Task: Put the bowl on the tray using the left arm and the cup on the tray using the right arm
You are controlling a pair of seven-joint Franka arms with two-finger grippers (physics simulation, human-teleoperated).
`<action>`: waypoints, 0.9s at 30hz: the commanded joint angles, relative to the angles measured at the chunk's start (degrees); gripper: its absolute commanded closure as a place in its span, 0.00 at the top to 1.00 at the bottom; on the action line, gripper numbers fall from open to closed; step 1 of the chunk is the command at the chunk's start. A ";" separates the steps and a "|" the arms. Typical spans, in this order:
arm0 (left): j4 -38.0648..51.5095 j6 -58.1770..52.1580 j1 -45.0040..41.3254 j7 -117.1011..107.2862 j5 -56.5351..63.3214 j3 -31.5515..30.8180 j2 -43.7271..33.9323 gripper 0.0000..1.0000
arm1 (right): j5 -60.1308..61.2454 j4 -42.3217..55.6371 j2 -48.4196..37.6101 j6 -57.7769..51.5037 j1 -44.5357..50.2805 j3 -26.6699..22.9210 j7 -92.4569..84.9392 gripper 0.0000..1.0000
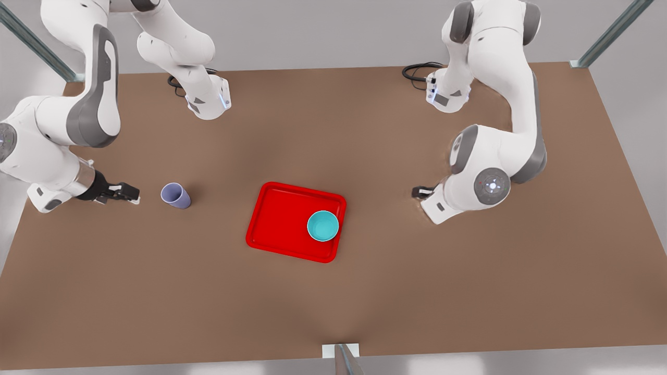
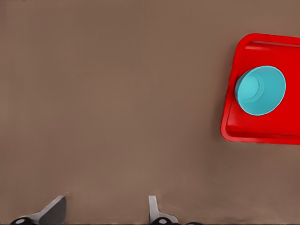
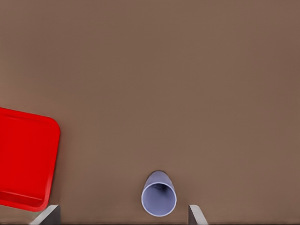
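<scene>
While the teal bowl (image 1: 322, 226) is already sitting inside the red tray (image 1: 281, 219) at frame centre, the right gripper (image 1: 121, 194), fingers spread and empty, is hovering mid-left beside the upright lavender cup (image 1: 175, 196). Next, I'd judge, it needs closing around the cup. The left gripper (image 1: 421, 192) is waiting open at right.

Teal bowl (image 1: 323, 226) sits in the red tray (image 1: 281, 219) at its 4 o'clock corner; lavender cup (image 1: 175, 196) stands on the tabletop (image 1: 333, 302) at the tray's 9 o'clock.
</scene>
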 commanded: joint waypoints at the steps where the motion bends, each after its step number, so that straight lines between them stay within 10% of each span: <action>1: 0.00 -0.89 -0.17 0.63 9.30 0.01 -1.02 1.00 | -0.01 -2.29 -0.97 1.83 -0.24 -0.03 -0.09 1.00; 5: -3.07 -2.48 8.27 0.10 12.23 -9.13 -8.32 1.00 | -0.44 -11.54 -0.10 8.62 -0.24 -0.47 -3.69 1.00; 27: -2.72 -3.09 8.53 0.10 11.53 -9.22 -7.53 1.00 | -1.41 -25.07 4.91 15.56 -0.50 -4.60 -4.84 1.00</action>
